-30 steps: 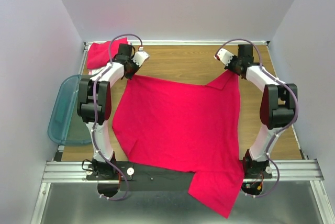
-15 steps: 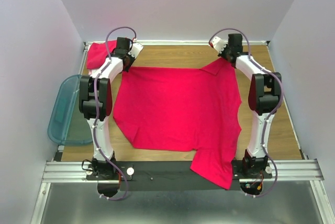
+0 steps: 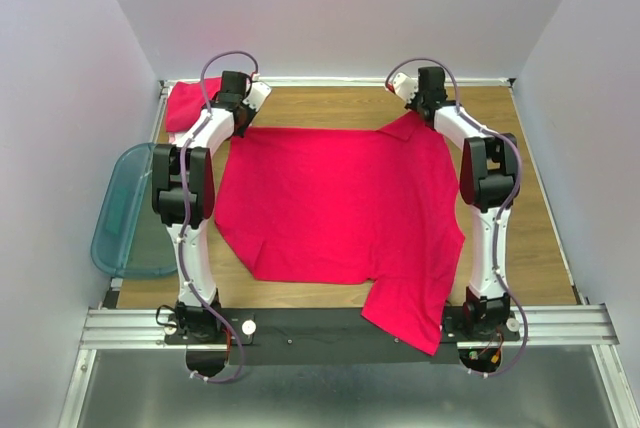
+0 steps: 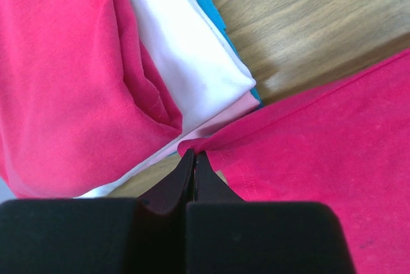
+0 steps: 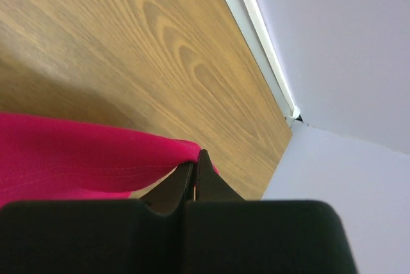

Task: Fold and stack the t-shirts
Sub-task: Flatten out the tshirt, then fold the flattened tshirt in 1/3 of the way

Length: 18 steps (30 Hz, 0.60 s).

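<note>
A bright red-pink t-shirt (image 3: 340, 203) lies spread over the wooden table, one sleeve hanging over the near rail. My left gripper (image 3: 240, 120) is shut on its far-left corner (image 4: 198, 143), and my right gripper (image 3: 418, 110) is shut on its far-right corner (image 5: 192, 152). Both corners sit lifted off the wood. A stack of folded t-shirts (image 3: 188, 103) rests in the far-left corner of the table, red-pink on top with white, pale pink and teal layers (image 4: 186, 56) under it, right beside my left gripper (image 4: 194, 153).
A translucent teal plastic bin (image 3: 125, 210) hangs off the table's left edge. Bare wood (image 3: 340, 108) shows between the two grippers at the back. White walls close in on three sides, with the back edge rail (image 5: 262, 50) near my right gripper (image 5: 197, 153).
Both grippers have carried the shirt's corners toward the back of the table, drawing the cloth flatter and pulling the hanging sleeve up. The right gripper also shifted left.
</note>
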Each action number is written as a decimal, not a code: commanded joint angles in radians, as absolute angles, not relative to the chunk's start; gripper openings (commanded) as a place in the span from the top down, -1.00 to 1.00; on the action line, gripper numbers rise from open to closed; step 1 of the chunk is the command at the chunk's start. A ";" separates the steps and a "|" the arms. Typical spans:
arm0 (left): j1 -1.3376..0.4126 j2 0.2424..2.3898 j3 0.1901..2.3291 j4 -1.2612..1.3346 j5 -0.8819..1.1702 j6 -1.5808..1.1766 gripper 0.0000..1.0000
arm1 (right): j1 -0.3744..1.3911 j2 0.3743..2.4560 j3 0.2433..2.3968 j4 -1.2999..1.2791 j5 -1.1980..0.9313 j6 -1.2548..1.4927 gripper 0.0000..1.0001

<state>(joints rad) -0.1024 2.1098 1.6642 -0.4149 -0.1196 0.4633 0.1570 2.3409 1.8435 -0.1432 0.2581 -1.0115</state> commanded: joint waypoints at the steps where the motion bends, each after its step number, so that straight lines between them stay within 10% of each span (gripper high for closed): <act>1: -0.091 2.102 1.684 -0.429 -0.072 0.495 1.00 | 0.155 2.263 1.796 -0.120 0.293 -1.008 0.99; 18: -0.061 1.987 1.606 -0.457 -0.005 0.701 1.00 | 0.155 1.927 1.493 -0.190 0.244 -0.936 0.99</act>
